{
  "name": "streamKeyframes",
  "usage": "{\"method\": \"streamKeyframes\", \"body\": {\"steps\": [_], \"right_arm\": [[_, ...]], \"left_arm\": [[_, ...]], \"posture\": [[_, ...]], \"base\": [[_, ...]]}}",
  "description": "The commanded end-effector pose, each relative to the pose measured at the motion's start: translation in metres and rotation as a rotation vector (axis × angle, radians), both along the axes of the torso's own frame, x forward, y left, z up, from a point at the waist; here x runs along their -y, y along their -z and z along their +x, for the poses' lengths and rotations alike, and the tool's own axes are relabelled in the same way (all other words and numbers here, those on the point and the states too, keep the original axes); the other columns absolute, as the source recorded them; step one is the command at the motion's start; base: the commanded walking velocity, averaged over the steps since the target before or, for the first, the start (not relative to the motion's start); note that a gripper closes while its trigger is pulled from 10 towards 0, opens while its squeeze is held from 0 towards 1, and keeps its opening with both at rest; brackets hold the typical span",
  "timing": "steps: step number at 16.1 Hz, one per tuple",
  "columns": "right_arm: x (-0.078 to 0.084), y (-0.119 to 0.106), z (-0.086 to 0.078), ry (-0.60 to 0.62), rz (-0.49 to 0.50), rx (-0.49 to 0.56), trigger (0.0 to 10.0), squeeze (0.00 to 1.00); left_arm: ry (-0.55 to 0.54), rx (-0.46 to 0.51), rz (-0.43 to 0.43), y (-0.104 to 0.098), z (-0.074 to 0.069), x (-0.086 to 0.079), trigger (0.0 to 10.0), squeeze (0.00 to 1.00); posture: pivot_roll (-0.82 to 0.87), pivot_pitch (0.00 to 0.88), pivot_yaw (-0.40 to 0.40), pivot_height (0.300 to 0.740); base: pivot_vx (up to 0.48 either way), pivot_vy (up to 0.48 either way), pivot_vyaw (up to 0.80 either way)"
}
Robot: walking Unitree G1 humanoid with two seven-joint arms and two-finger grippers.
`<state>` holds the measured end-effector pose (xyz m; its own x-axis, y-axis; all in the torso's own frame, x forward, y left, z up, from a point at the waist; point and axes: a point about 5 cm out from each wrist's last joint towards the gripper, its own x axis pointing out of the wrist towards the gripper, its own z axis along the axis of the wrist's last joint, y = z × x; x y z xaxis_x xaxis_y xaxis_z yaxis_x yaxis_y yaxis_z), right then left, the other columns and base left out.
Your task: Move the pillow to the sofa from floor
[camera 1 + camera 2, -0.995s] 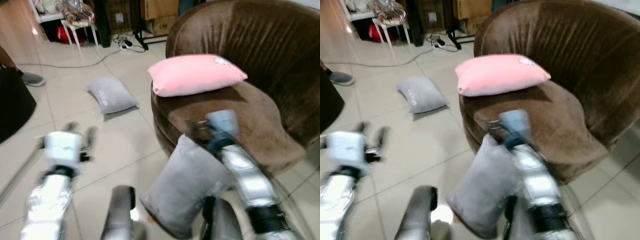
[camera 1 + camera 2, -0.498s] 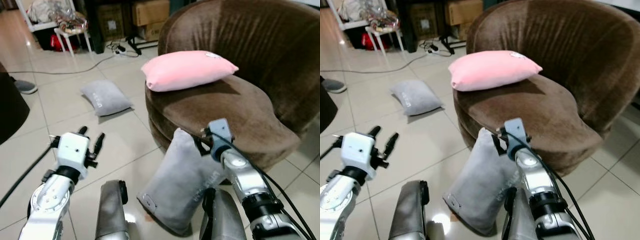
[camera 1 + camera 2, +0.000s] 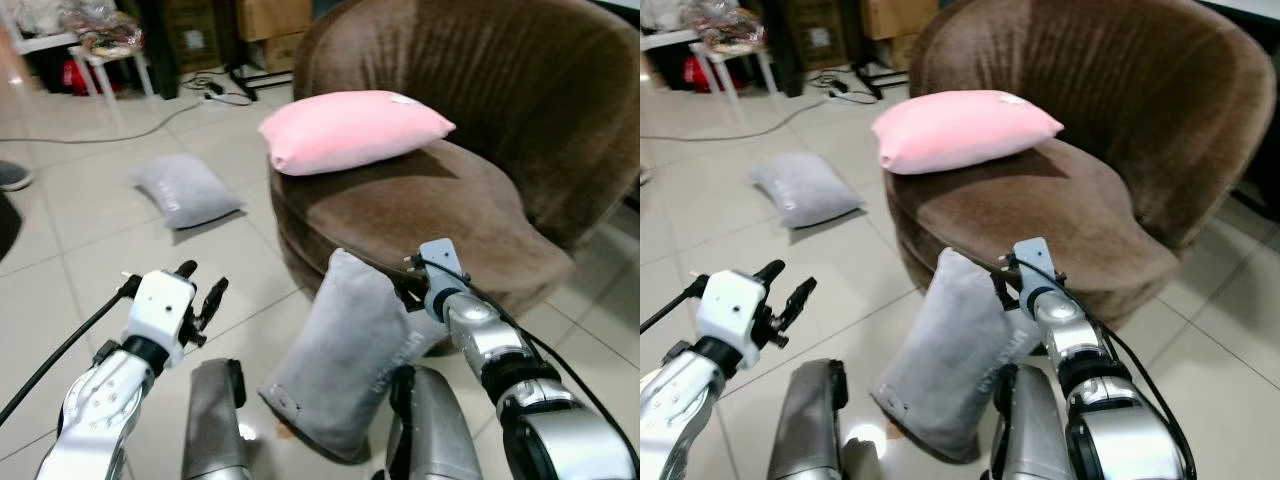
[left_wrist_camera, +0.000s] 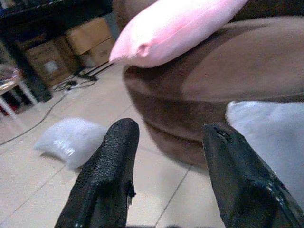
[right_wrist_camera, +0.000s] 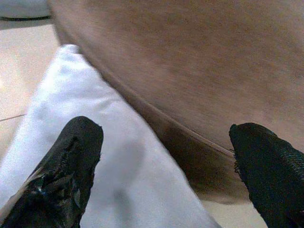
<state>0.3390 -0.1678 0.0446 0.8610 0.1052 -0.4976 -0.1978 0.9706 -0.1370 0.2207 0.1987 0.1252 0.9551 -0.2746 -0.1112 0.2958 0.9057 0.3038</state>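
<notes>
A soft grey rectangular pillow (image 3: 345, 365) is propped on the tiled floor (image 3: 60, 260) against the round brown velvet sofa (image 3: 470, 200), long axis tilted up toward the seat. The right gripper (image 5: 166, 166) is spread wide over its top corner, fingers (image 5: 66, 166) just above it; the left gripper (image 4: 166, 175) is held open well to its side.

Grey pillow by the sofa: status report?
Both grippers open: right gripper at the leaning grey fabric pillow, left gripper beside it. Pink pillow on brown velvet sofa.

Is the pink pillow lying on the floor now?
No, the pink pillow lies on the seat of the brown sofa, above the tiled floor.
</notes>
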Motion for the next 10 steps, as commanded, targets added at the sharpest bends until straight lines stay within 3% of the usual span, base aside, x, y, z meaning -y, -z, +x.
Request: {"method": "streamKeyframes", "body": {"steps": [1, 6, 10], "right_arm": [[0.004, -0.005, 0.005, 0.038, 0.009, 0.011, 10.0, 1.00], [0.005, 0.002, 0.001, 0.133, 0.084, -0.014, 10.0, 1.00], [0.004, -0.004, 0.006, 0.141, 0.148, 0.041, 10.0, 1.00]], "left_arm": [[0.017, 0.001, 0.009, -0.007, -0.008, -0.003, 10.0, 0.02], [-0.011, -0.005, 0.011, -0.032, -0.047, -0.012, 10.0, 0.02], [-0.019, -0.021, 0.021, -0.048, -0.065, -0.013, 10.0, 0.01]], "posture": [[0.07, 0.014, -0.072, 0.456], [0.11, 0.149, -0.077, 0.456], [0.08, 0.223, -0.095, 0.456]], "base": [[0.000, 0.000, 0.00], [0.000, 0.000, 0.00], [0.000, 0.000, 0.00]]}}
